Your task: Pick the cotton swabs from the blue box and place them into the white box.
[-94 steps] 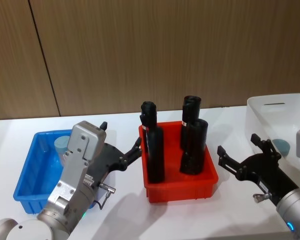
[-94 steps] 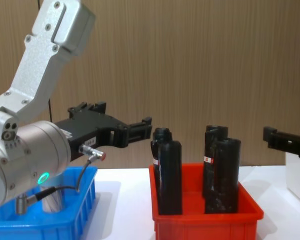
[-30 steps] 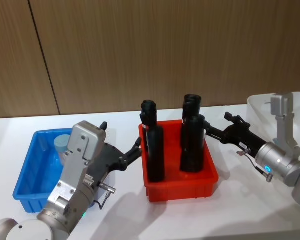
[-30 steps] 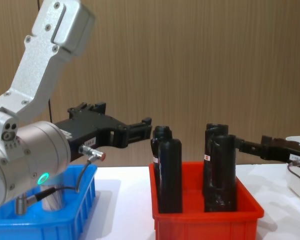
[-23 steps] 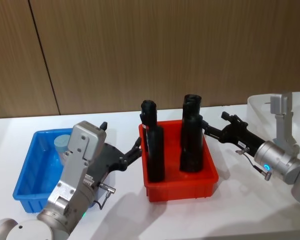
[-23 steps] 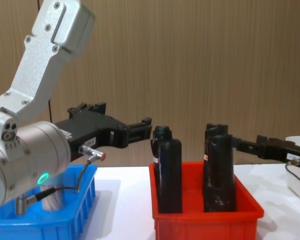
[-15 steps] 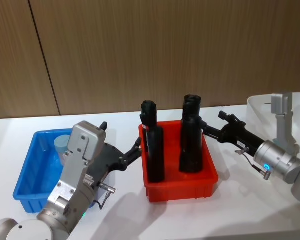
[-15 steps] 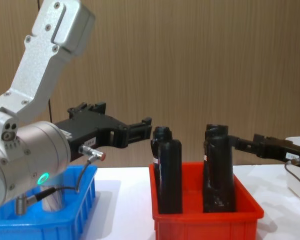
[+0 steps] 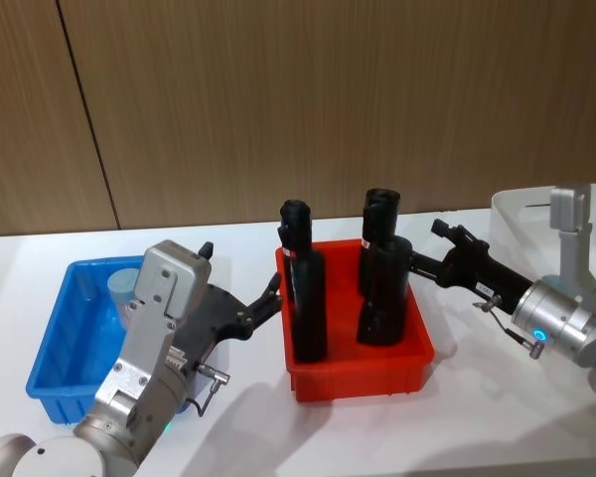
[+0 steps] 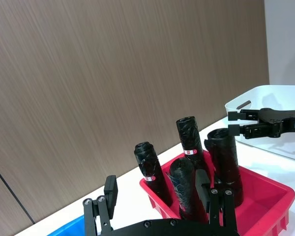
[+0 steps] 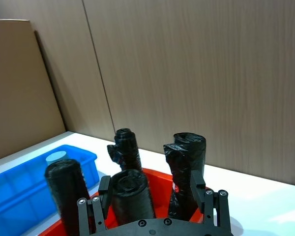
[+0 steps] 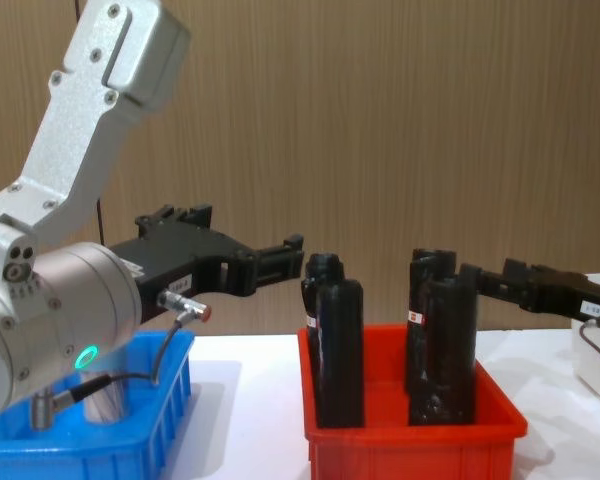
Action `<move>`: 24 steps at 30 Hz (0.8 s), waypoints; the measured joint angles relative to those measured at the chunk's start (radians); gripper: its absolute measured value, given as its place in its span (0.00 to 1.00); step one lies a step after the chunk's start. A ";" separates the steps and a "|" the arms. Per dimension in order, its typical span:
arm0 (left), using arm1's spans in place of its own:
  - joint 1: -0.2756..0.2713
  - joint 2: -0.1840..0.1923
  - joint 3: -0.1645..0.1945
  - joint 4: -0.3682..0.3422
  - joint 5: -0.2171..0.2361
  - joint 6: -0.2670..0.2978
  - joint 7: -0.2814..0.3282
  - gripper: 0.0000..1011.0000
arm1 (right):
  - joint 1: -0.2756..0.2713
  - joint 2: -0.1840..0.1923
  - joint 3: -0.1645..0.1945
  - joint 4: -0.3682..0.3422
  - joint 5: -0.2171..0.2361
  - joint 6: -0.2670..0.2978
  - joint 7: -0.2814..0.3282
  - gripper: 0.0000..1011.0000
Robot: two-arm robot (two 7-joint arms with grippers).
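Observation:
A cotton swabs jar point(image 9: 126, 286) with a pale lid stands in the back of the blue box point(image 9: 52, 350) at the left; its lid point(image 11: 56, 158) also shows in the right wrist view. My left gripper point(image 9: 242, 274) hangs open between the blue box and the red bin, holding nothing. My right gripper point(image 9: 429, 248) is open and level, its tips beside the front right black roll point(image 9: 385, 288); nothing is between its fingers point(image 11: 104, 188). The white box point(image 9: 520, 221) stands at the far right, behind the right arm.
A red bin point(image 9: 358, 373) in the middle holds several upright black rolls point(image 9: 306, 298), between the blue box and the white box. A wood-panel wall backs the white table. The left arm's large body point(image 12: 70, 320) covers much of the blue box point(image 12: 175, 395) in the chest view.
My right gripper swung from the front right up to the red bin, nudged the front right black roll, then eased back slightly; the roll stands straight again. The left arm has not moved.

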State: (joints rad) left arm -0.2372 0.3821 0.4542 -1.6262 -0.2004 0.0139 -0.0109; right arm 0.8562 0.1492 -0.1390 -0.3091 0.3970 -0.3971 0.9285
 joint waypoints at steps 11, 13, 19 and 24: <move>0.000 0.000 0.000 0.000 0.000 0.000 0.000 0.99 | -0.084 0.023 0.006 -0.169 -0.034 0.065 -0.002 0.99; 0.000 0.000 0.000 0.000 0.000 0.000 0.000 0.99 | -0.099 0.027 0.006 -0.200 -0.048 0.081 -0.012 0.99; 0.000 0.000 0.000 0.000 0.000 0.000 0.000 0.99 | -0.137 0.038 0.000 -0.287 -0.088 0.132 -0.049 0.99; 0.000 0.000 0.000 0.000 0.000 0.000 0.000 0.99 | -0.163 0.042 -0.008 -0.352 -0.113 0.181 -0.086 0.99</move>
State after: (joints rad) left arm -0.2372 0.3821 0.4542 -1.6262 -0.2003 0.0139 -0.0109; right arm 0.6929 0.1913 -0.1469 -0.6610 0.2845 -0.2161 0.8422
